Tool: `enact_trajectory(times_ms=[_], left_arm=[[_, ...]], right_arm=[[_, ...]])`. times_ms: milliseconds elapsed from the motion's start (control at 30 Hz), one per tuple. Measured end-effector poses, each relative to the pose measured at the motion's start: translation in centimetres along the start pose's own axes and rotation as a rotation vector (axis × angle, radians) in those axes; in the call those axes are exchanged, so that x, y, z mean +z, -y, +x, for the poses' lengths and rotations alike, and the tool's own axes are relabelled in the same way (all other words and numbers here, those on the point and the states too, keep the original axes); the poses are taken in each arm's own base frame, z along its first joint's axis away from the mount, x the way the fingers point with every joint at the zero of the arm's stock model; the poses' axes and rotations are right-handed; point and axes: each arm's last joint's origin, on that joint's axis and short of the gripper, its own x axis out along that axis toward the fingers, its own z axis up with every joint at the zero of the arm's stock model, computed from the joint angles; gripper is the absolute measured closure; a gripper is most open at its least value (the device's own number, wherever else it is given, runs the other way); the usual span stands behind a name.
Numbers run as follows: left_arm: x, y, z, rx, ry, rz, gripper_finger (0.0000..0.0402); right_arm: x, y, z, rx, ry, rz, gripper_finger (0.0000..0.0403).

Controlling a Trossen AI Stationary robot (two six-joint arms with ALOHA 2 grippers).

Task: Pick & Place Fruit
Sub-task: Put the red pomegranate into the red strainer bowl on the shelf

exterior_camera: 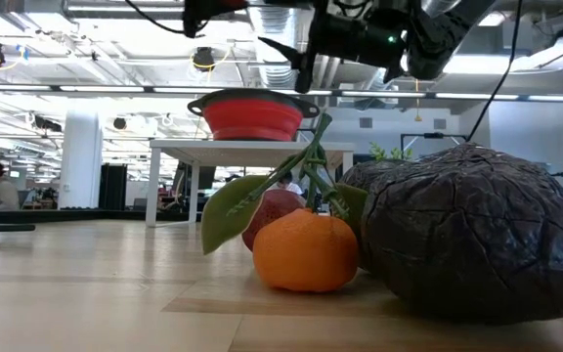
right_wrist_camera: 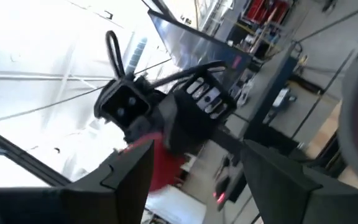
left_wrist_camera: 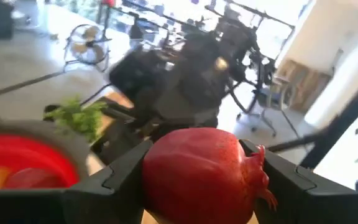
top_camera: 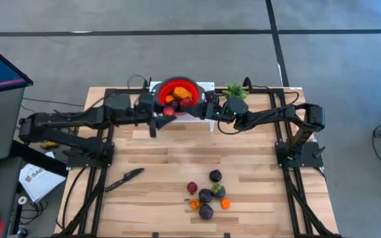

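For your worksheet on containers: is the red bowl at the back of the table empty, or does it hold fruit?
It holds fruit. From above, orange and red pieces lie inside the red bowl; the exact count cannot be told.

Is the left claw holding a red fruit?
Yes, the left claw grips a red pomegranate between its two dark fingers, beside the red bowl.

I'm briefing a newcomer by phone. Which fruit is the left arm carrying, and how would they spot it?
Find the red bowl at the table's far edge. Just beside its rim, the left gripper holds a red pomegranate between its fingers. It alone is lifted; the other loose fruit lies clustered near the front edge.
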Motion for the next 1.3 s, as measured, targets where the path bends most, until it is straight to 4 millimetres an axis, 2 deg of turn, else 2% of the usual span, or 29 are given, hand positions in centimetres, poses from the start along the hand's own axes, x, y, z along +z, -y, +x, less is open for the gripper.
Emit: enact_trajectory(times_ms=[167,267,367,533,700,900,1100,1300], left_arm=[[2.7,-1.6,-1.4,0.11,-0.08,-0.065,0.0184],[4.2,-3.1,-0.5,0.156,-0.162,-0.095,0.0184],[5.0,-5.3,1.2,0.177,-0.267,-0.147,0.0184],[4.5,-9.2,4.8,0.228,-0.403,-0.184,0.0183],[3.5,-11.9,6.5,0.316,-0.45,-0.155,0.0179],[2.9,-13.7,6.9,0.412,-0.462,-0.159,0.0175],[2.3,-14.0,6.8,0.449,-0.475,-0.157,0.0168],[1.2,-14.3,6.7,0.469,-0.505,-0.165,0.0139]], right_arm=[[0.8,-2.1,-0.5,0.014,0.007,-0.136,0.018],[1.2,-4.1,-1.2,-0.026,-0.02,-0.233,0.019],[1.7,-6.5,-2.5,-0.091,-0.034,-0.339,0.0202],[2.1,-10.2,-4.9,-0.198,-0.011,-0.481,0.0224],[2.1,-12.5,-6.5,-0.245,0.044,-0.541,0.0243],[1.4,-13.2,-6.7,-0.247,0.059,-0.566,0.026],[1.0,-12.6,-6.2,-0.254,0.049,-0.564,0.0271],[0.8,-12.2,-5.9,-0.26,0.045,-0.555,0.0273]])
